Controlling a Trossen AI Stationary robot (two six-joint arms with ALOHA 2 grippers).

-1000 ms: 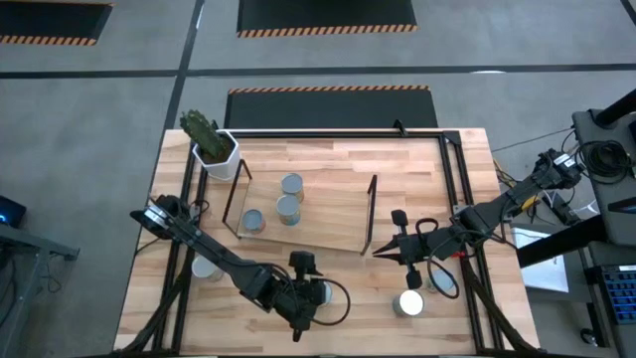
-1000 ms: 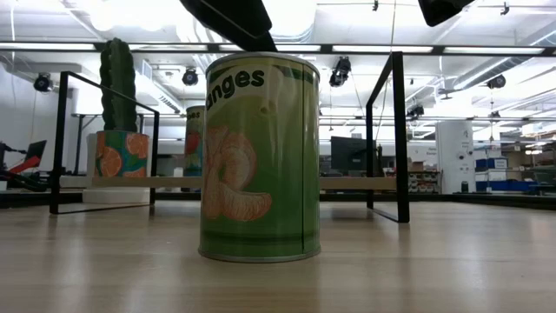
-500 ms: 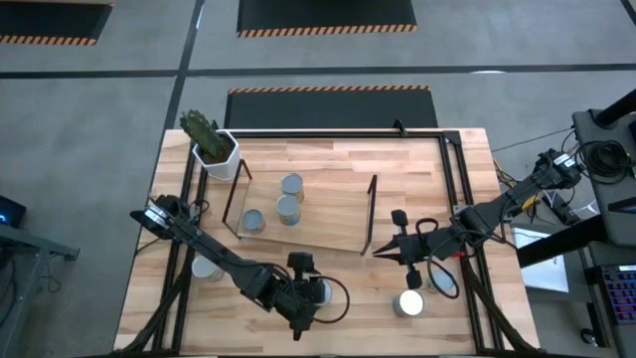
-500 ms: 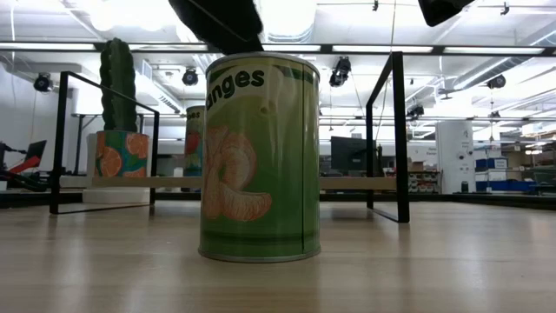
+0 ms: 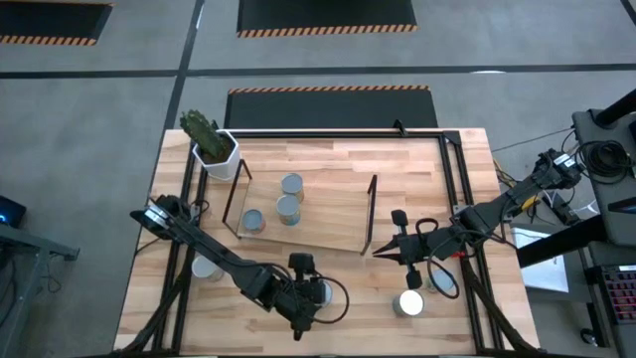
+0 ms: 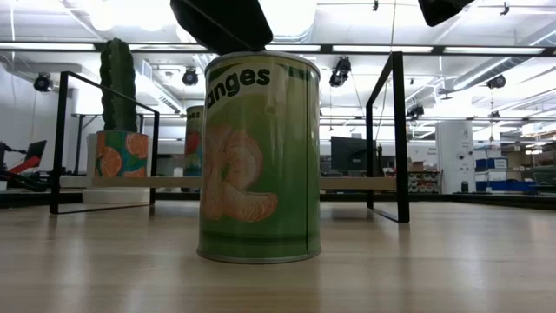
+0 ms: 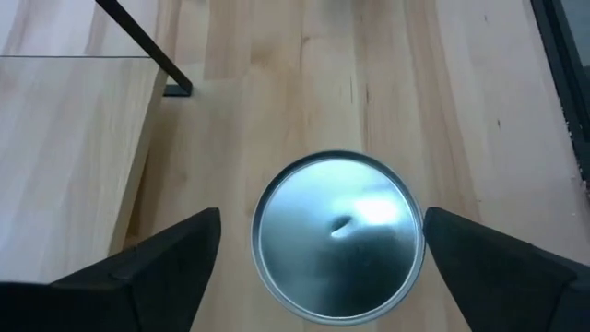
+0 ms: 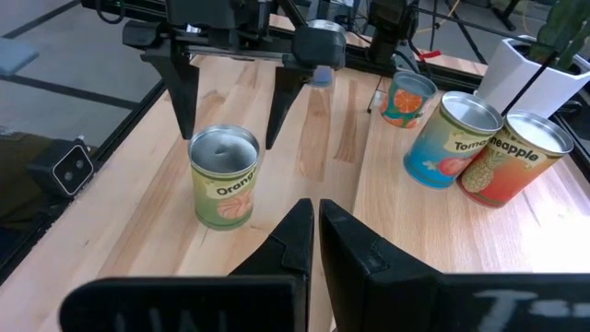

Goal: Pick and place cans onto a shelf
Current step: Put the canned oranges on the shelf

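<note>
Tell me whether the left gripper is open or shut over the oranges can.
Open. The left gripper has a finger on each side of the can's lid, with bare table showing between the lid and the left finger only.

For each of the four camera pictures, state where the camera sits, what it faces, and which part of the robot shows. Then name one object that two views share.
High view: above the table, looking straight down; both arms show, left gripper open over the green can, right gripper shut beside the shelf.
Low view: at tabletop height, looking level across; only dark gripper parts show at the top.
Left wrist view: on the left arm, looking down; its fingers flank the can.
Right wrist view: on the right arm, facing the left arm; its closed fingers show.
Shared: the green can appears in all four.
</note>
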